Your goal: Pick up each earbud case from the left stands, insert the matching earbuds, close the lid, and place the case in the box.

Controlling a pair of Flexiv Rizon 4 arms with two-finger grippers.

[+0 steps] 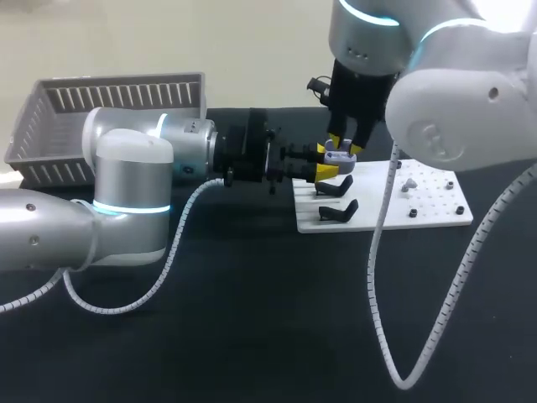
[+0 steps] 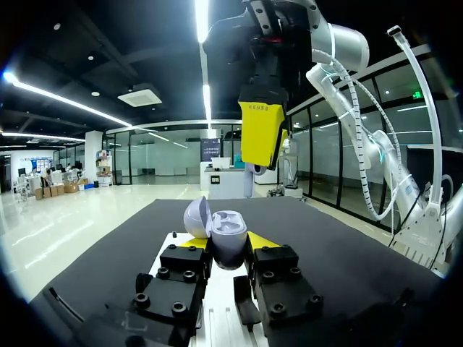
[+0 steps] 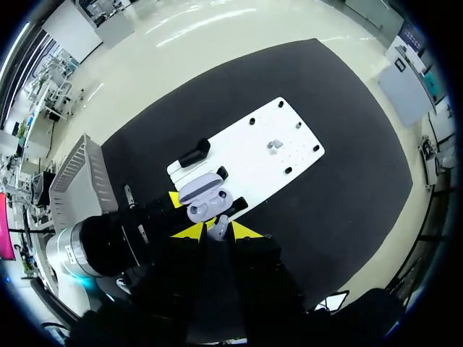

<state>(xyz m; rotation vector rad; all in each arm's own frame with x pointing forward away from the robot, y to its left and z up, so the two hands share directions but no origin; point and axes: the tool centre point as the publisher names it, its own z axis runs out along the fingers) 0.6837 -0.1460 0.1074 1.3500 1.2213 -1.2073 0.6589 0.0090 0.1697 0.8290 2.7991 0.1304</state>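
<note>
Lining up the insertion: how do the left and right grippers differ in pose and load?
Left gripper lies level, shut on the open pale lilac earbud case; right gripper points straight down above it, pinching a small pale earbud. Both have yellow tips.

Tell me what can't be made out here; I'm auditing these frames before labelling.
Left wrist view: the wells of the open earbud case in the left pincer, seen side-on.
Right wrist view: whether the right pincer holds anything; too small, in shadow.
Head view: the box floor, behind the left arm; the case's inside, covered by the right pincer.
</note>
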